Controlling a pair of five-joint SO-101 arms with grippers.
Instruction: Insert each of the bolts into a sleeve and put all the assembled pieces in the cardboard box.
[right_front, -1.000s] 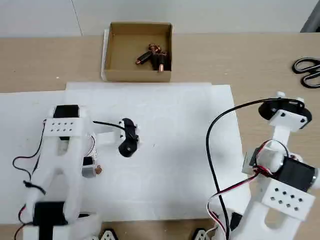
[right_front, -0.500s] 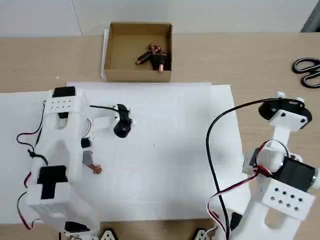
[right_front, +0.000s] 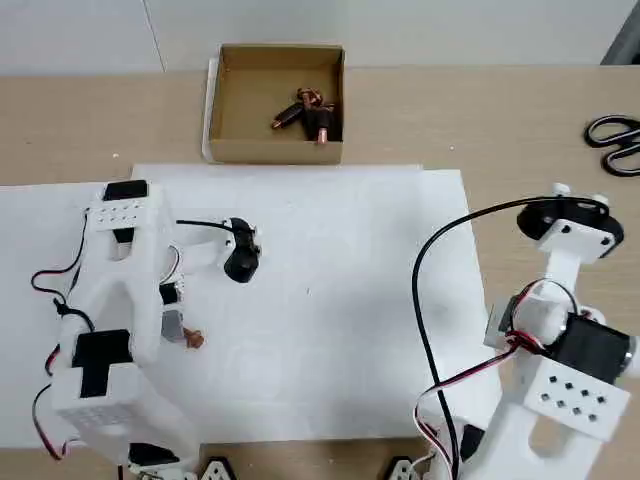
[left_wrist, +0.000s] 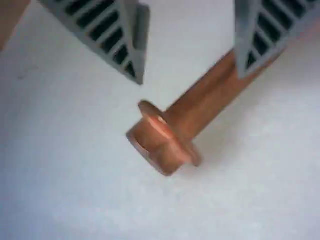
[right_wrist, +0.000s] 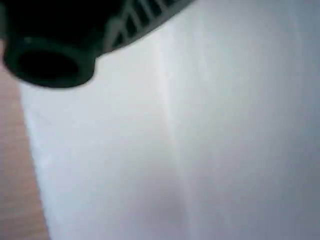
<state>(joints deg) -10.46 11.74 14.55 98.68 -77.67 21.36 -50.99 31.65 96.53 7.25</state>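
Observation:
A copper bolt with a flanged head (left_wrist: 170, 135) lies on the white paper (right_front: 350, 300). My left gripper (left_wrist: 190, 75) stands open right over it, and the shaft runs under one finger (left_wrist: 255, 40). From above, the same piece (right_front: 193, 340) shows beside the left arm's gripper (right_front: 175, 328) at the table's left. The cardboard box (right_front: 225, 100) sits at the back with several copper pieces (right_front: 308, 112) in its right half. My right gripper (right_front: 497, 328) hangs low over the paper's right edge, with a ribbed finger (right_wrist: 145, 20) above bare paper.
Black scissors (right_front: 615, 140) lie on the wooden table at the far right. A black cable (right_front: 425, 300) loops from the right arm across the paper's right side. The paper's middle is bare.
The left arm has shifted back and to the left, and its wrist camera has swung with it. The copper piece stays at nearly the same spot. The right arm has not moved.

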